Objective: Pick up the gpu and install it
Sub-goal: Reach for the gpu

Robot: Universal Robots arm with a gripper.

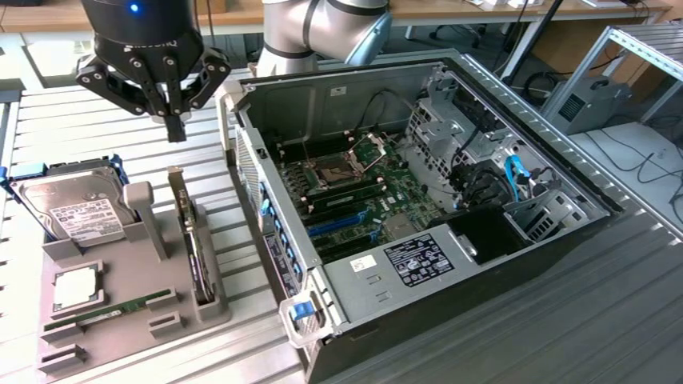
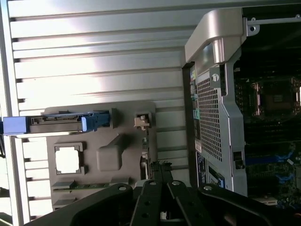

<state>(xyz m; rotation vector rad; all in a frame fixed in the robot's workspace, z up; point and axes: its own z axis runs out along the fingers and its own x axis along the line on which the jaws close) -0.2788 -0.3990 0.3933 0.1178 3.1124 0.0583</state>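
The black robot gripper [image 1: 175, 128] is hanging clenched, holding nothing. Beneath it, the long thin black gpu [image 1: 192, 240] is standing on edge in a grey plastic holder tray [image 1: 133, 268].

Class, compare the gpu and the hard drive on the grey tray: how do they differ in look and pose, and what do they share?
Look: the gpu is dark and long; the hard drive is silver with a white label, and shorter.
Pose: the gpu stands on its thin edge; the hard drive leans back, showing its broad labelled face.
Shared: both rest in the grey tray, outside the computer case.
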